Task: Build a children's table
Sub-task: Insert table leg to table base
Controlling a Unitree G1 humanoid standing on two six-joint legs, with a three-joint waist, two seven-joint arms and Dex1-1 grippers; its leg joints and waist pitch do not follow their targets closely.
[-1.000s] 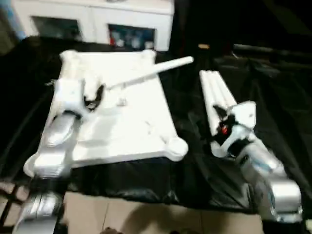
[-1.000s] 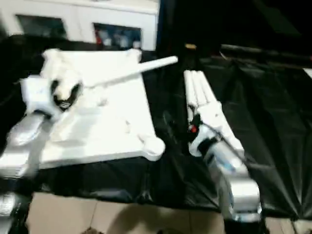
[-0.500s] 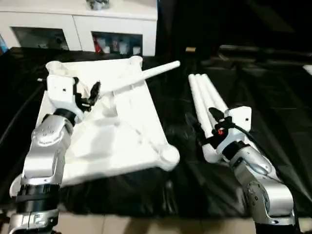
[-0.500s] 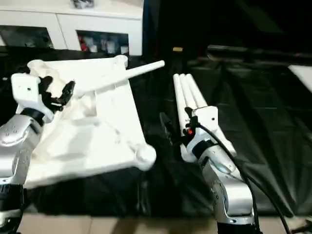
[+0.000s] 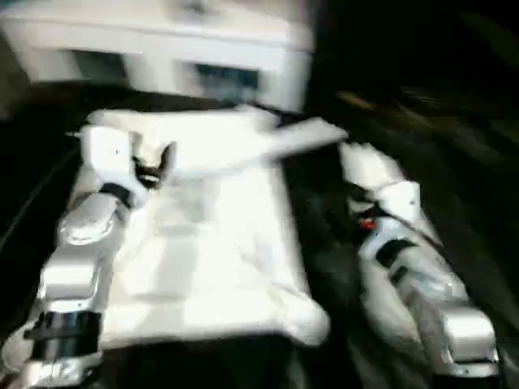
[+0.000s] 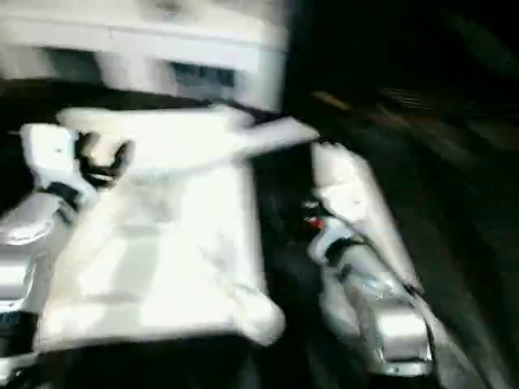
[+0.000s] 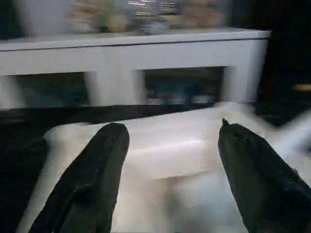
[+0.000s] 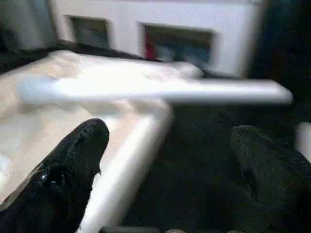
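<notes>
The white tabletop [image 5: 211,243] lies underside up on the black-covered surface, with round sockets at its corners. One white leg [image 5: 300,136] rests slanted across its right edge, also visible in the right wrist view as the leg [image 8: 160,90]. The other legs [image 5: 369,166] lie bundled to the tabletop's right. My left gripper [image 5: 154,162] hovers over the tabletop's far left part, open with nothing between its fingers [image 7: 104,160]. My right gripper [image 6: 304,223] is low beside the bundled legs, between them and the tabletop edge [image 8: 131,145]; it is open and holds nothing.
A white cabinet [image 5: 162,40] with glass doors stands right behind the work surface. Black sheeting [image 5: 454,138] covers the surface around the parts, with wrinkled folds at the right.
The whole picture has shifted, so the camera has moved. Both arms stay about where they were: left over the tabletop, right beside the bundled legs. Nothing has been taken hold of.
</notes>
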